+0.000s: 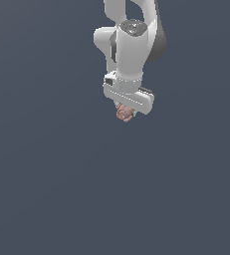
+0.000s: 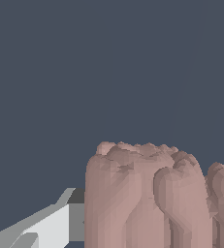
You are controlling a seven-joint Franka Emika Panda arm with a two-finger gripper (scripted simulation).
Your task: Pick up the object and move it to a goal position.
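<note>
Lumpy pinkish-brown object cut off at frame edge, end effector grip unclear, fingers hidden.

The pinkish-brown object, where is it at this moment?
In the exterior view the pinkish-brown object sits just right of centre in the upper half, directly under the white gripper; the fingers are hidden.

The object is sitting tucked right under the gripper at the arm's lower end, toward the exterior view's top, just right of centre.
</note>
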